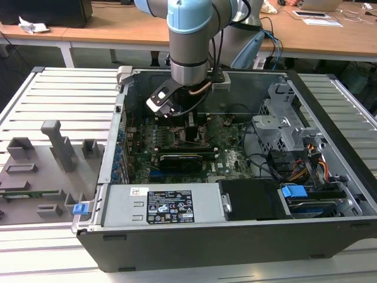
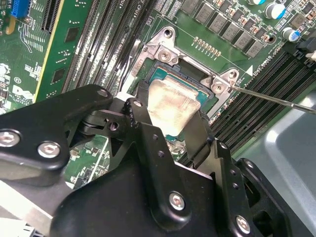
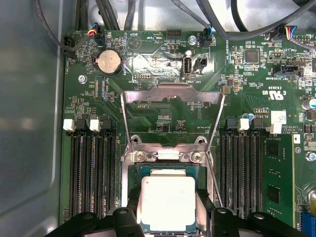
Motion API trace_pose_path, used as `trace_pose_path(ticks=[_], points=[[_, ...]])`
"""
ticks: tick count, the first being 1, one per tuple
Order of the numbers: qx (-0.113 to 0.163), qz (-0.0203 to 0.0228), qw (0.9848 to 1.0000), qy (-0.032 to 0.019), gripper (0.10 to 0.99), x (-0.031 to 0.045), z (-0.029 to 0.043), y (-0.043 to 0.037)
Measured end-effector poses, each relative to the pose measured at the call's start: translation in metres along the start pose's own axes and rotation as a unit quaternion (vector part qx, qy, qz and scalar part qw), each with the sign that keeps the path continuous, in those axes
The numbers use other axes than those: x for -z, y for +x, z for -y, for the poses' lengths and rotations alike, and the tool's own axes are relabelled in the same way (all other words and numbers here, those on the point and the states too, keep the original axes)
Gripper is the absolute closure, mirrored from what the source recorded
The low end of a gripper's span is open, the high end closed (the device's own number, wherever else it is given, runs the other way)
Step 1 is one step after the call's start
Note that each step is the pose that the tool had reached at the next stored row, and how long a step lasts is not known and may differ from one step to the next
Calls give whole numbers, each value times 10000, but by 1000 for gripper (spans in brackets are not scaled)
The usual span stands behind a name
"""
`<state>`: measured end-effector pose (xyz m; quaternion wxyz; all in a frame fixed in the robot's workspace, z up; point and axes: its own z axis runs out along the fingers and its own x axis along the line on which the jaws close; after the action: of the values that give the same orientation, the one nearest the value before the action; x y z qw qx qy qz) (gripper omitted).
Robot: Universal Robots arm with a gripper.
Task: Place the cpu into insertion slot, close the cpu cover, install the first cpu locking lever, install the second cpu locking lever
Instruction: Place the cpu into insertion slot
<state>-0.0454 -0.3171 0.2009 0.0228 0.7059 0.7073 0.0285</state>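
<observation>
1. Slatted metal table (image 1: 65, 94) carries the open computer case (image 1: 235, 250), with grey fixtures (image 1: 56, 153) on the exterior view's left.
2. Mid-case, my gripper (image 1: 191, 132) reaches down to the motherboard (image 3: 256, 113).
3. My jaws look clamped on two opposite edges of the cpu (image 3: 168, 202), which sits at the socket.
4. Just beyond it the cpu cover (image 3: 173, 89) stands raised, and a locking lever (image 2: 276, 100) juts free.
5. I judge the step to be placing the cpu; letting go calls for it lying flat and square.
</observation>
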Motion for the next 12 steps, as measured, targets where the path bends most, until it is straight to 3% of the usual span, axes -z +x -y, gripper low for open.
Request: trace_pose_path(ticks=[12], points=[[-11,16,10000,-1,561,15,-6,1]])
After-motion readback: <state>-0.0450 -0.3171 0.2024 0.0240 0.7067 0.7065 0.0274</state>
